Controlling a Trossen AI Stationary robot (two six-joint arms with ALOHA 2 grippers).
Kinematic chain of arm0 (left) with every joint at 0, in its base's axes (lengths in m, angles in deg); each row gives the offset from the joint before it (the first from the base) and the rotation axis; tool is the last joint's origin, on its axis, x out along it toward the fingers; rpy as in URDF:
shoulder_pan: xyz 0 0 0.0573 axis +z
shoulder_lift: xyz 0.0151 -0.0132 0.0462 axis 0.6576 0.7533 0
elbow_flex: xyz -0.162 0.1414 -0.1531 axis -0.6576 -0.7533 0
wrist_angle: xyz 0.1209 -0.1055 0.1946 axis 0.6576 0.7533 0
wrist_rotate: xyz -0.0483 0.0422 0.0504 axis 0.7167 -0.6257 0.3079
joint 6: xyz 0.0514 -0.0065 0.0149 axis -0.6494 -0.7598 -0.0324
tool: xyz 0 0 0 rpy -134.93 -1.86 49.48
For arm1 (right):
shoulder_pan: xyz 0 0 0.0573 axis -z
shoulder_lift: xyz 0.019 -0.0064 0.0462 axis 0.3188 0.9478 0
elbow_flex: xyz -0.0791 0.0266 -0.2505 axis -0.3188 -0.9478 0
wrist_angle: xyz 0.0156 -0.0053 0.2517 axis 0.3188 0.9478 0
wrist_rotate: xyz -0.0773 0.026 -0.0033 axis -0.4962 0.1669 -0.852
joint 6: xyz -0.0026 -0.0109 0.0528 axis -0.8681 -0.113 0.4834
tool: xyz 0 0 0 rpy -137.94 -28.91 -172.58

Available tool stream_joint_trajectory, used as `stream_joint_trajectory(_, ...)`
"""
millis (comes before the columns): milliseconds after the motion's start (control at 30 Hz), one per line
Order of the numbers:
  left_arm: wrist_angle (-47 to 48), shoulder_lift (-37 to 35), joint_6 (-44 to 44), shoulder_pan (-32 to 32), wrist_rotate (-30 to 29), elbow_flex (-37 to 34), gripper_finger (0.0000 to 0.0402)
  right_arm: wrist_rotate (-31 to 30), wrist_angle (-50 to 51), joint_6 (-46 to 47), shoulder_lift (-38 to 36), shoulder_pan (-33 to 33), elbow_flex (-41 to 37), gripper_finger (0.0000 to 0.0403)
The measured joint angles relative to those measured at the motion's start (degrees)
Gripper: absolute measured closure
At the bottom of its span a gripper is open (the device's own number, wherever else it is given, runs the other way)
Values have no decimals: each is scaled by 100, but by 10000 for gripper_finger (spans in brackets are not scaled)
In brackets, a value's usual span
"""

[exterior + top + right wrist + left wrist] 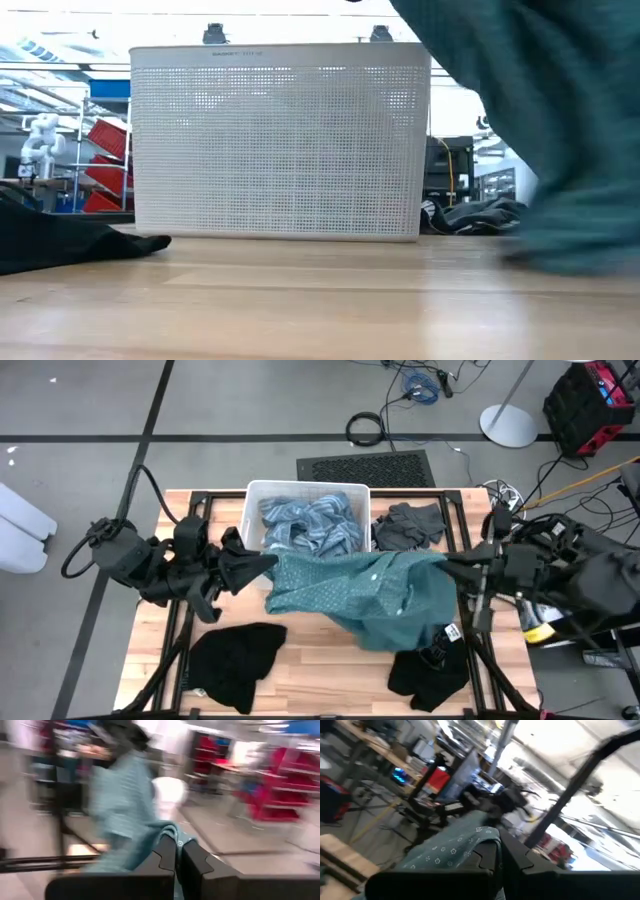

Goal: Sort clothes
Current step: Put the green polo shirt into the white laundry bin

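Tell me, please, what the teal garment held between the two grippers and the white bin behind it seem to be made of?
The teal garment looks like thin woven fabric, matte, with a small white print: it sags and folds between the left gripper and right gripper. The white bin seems to be rigid plastic: straight walls pierced by a fine grid of holes.

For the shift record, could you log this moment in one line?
left gripper: shut on teal shirt | right gripper: shut on teal shirt | shirt stretched above table

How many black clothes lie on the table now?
2: one black garment on the table's near left part, another black garment near right, partly under the hanging teal shirt. More may be hidden beneath it.
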Motion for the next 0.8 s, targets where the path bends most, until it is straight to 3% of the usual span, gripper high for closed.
stream_joint_trajectory(33,15,0,-2,0,-118,0,391,472,-97,-42,-25,-5,0,403)
stream_joint_trajectory(133,34,0,-10,7,-364,0,391,2620,41,602,-92,95,-2,403)
stream_joint_trajectory(200,22,0,-8,7,-442,0,391,3262,410,1320,-107,158,-2,403)
stream_joint_trajectory(367,21,0,36,22,-494,0,391,3697,2092,3266,-72,74,-9,403)
stream_joint_trajectory(500,21,0,38,22,-503,0,391,3851,2962,4137,52,72,-9,403)
stream_joint_trajectory(600,19,0,51,22,-542,0,391,3821,3205,4252,142,76,-11,403)
stream_joint_trajectory(800,-3,80,51,24,-623,0,391,3811,3318,3327,383,83,-13,382)
